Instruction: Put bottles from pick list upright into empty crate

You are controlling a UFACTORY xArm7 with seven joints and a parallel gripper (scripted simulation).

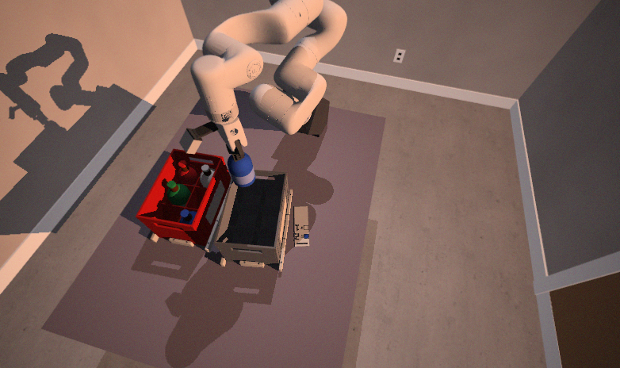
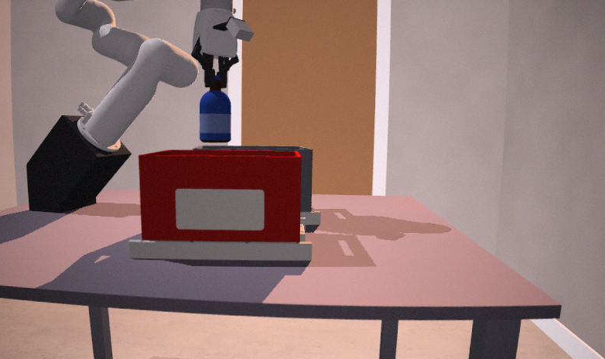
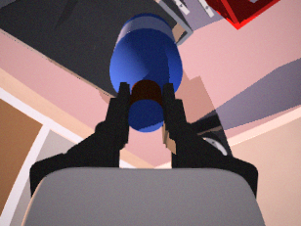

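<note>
Top view: robot arm above a table w/ two crates side by side. The gripper [image 1: 238, 150] [image 2: 216, 76] [image 3: 146, 96] is clamped on the neck of a blue bottle [image 1: 242, 170] [image 2: 215, 117] [image 3: 146, 58], just under its blue cap. The bottle hangs upright, its base above the rims in the exterior view. From the top it shows by the near-robot end of the empty crate [image 1: 253, 254] [image 2: 306, 178], on the side toward the red crate [image 1: 172, 227] [image 2: 157, 196] [image 3: 237, 19].

In the red crate: a green bottle [image 1: 178, 193], a red bottle [image 1: 186, 170], a white-capped bottle [image 1: 205, 176] & a blue-capped one [image 1: 185, 215]. Pick list [image 1: 301, 227] lies beyond the empty crate; a blue mark shows, but the counts are too small to read.

Step in hand, as I judge it: carry the blue bottle over the empty crate & set it down. To do it well: keep the base above rim ht. until the whole body is inside the opening, w/ room for the fingers too. Then lower straight & slow, bottle vertical, approx. no sideways drift, since a clipped wall could tilt the bottle or shove the crate. Let the base meet the crate floor before opening; a drop may topple it. Open gently, then rise straight up so the fingers don't drag the cap.
</note>
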